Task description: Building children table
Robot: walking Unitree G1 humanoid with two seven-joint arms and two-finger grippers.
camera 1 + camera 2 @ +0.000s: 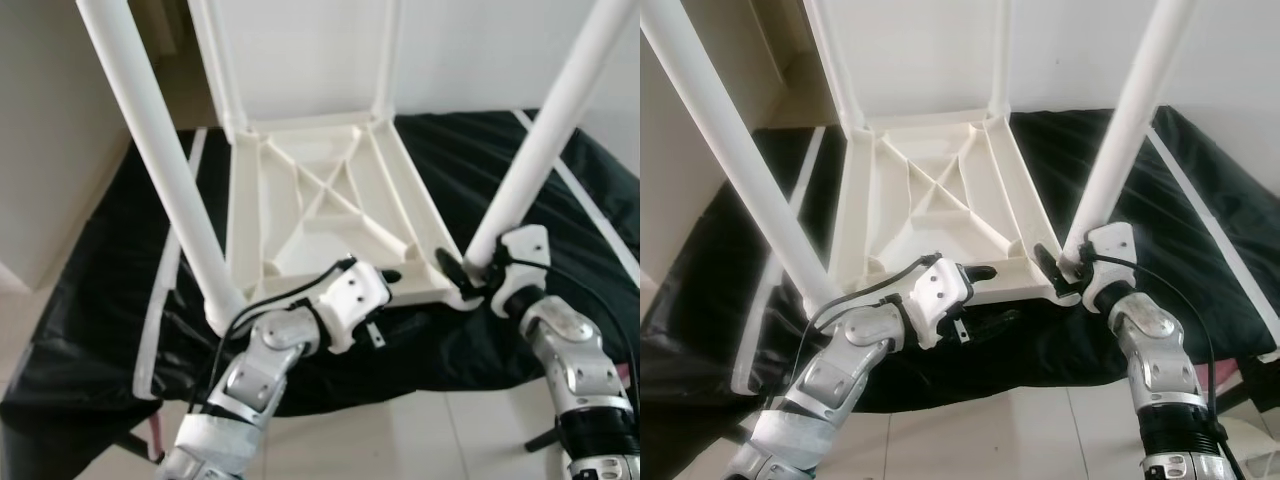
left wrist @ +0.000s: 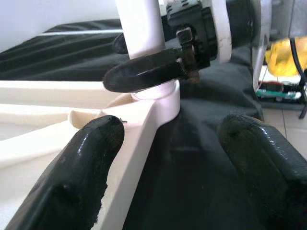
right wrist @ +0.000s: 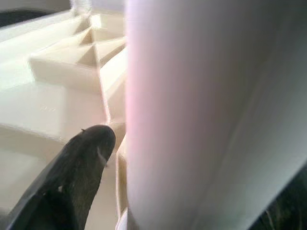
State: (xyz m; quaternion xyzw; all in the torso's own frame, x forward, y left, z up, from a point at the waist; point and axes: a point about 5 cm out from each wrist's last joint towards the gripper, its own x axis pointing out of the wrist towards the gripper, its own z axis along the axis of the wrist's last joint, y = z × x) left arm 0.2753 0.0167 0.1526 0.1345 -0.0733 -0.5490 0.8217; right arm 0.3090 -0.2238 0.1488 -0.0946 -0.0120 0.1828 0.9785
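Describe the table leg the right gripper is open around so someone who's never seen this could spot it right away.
An upturned white table top lies ribbed side up on a black cloth, with white legs rising from its corners. The leg in question stands at the near corner on the robot's right. Unlike the others, it has the right gripper open round its base.

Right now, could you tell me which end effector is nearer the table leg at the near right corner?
Right. The right end effector is open around that leg at its base; the left end effector sits at the tabletop's near edge.
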